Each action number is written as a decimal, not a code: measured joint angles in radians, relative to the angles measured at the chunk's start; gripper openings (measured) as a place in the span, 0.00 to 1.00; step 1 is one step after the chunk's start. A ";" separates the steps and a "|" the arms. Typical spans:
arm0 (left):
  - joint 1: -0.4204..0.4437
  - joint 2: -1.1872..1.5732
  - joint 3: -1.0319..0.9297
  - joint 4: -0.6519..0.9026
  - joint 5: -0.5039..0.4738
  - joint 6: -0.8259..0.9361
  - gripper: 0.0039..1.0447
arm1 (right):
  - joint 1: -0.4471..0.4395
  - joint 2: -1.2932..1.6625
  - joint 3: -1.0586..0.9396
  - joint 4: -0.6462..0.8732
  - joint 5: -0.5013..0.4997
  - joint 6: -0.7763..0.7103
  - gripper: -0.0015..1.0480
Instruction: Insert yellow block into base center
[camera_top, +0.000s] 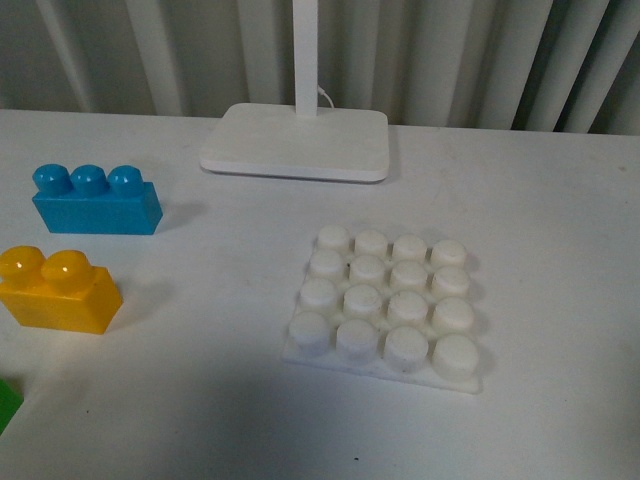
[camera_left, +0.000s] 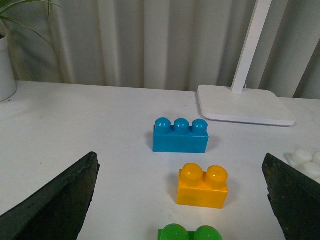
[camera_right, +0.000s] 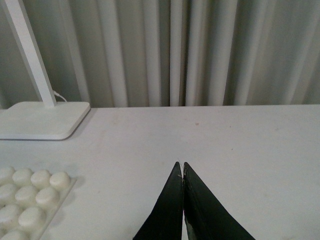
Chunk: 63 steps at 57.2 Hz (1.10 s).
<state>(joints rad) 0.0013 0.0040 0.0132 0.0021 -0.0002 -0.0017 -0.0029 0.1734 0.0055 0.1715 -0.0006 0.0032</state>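
The yellow block (camera_top: 55, 290) sits on the worktop (camera_top: 200, 400) just in front of the blue brick (camera_top: 95, 200). The base (camera_top: 385, 305) lies well apart to their right.

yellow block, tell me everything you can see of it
The yellow block is a glossy yellow-orange plastic brick, a rectangular body with two round studs on top. It stands upright, studs up, on the white table, at the front view's left edge. The blue brick sits just behind it and a green brick nearer the robot, neither touching it. The base lies apart to its right. Nothing grips it: the open left gripper is clear of it.
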 joint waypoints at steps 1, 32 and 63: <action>0.000 0.000 0.000 0.000 0.000 0.000 0.94 | 0.000 -0.011 0.000 -0.012 0.000 0.000 0.01; 0.000 0.000 0.000 -0.001 0.000 0.000 0.94 | 0.000 -0.169 0.000 -0.170 0.000 -0.002 0.19; 0.078 0.457 0.198 0.079 0.214 0.161 0.94 | 0.000 -0.169 0.000 -0.170 0.000 -0.001 0.91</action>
<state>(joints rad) 0.0792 0.4614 0.2115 0.0811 0.2138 0.1593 -0.0029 0.0044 0.0059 0.0013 -0.0006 0.0021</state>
